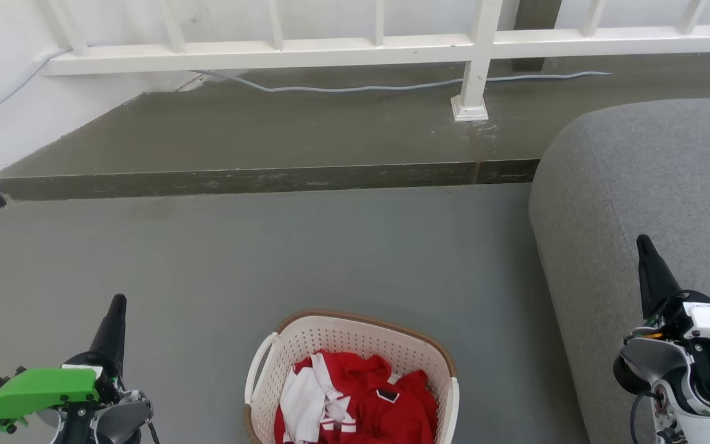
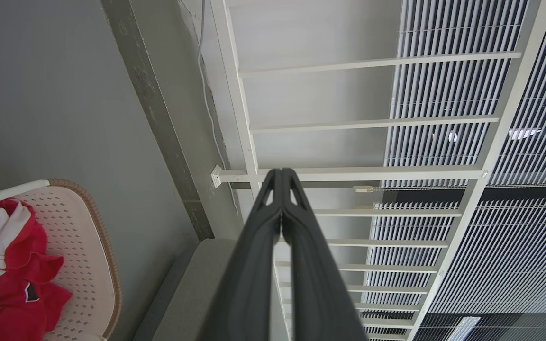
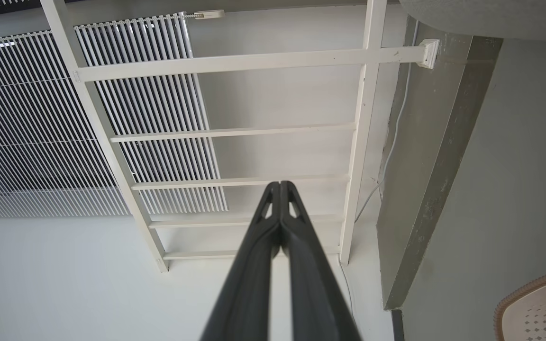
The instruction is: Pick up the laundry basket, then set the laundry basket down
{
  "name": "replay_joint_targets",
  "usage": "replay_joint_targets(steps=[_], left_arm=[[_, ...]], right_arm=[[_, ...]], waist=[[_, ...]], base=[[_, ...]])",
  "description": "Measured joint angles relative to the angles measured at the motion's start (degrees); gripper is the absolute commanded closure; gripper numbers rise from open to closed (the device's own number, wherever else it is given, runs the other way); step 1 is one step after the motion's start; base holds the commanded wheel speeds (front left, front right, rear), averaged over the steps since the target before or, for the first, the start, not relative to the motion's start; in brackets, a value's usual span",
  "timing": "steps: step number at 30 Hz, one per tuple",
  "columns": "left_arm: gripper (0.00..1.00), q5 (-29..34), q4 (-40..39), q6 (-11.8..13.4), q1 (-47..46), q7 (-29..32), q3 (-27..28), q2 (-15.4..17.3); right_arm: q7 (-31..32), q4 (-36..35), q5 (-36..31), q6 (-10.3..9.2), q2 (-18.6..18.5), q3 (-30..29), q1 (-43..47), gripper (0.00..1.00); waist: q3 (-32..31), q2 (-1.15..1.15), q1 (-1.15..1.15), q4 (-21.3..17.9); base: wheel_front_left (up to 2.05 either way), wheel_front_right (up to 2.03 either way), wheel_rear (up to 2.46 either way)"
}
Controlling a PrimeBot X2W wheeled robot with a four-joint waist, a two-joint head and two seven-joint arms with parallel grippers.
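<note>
**Desk:** Head camera first. How does it look?

**Me:** I see a cream-white perforated laundry basket (image 1: 342, 338) with a brown woven-look rim. It stands upright on the grey floor (image 1: 207, 259), with red and white clothes (image 1: 361, 401) inside. It sits between my left gripper (image 1: 118, 305) and right gripper (image 1: 643, 246), touching neither. A white loop handle (image 1: 257, 364) faces the left gripper. The frame cuts off the near end, so I can't tell its long axis.

**Desk:** Left wrist?

**Me:** The left gripper (image 2: 281, 173) has its fingers pressed together on nothing. The basket (image 2: 83, 246) lies off to their left.

**Desk:** Right wrist?

**Me:** The right gripper (image 3: 280, 185) is likewise closed and empty. A corner of the basket (image 3: 533, 303) shows to its lower right.
</note>
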Motion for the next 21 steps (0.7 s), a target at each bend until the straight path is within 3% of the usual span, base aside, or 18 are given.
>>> replay_joint_targets(steps=[21], left_arm=[[1.0, 0.12, 0.0, 0.0, 0.0, 0.07, 0.08, -0.09]], right_arm=[[0.02, 0.0, -0.04, 0.0, 0.03, -0.07, 0.0, 1.0]], waist=[[0.0, 0.0, 0.0, 0.0]], base=[[0.0, 0.0, 0.0]])
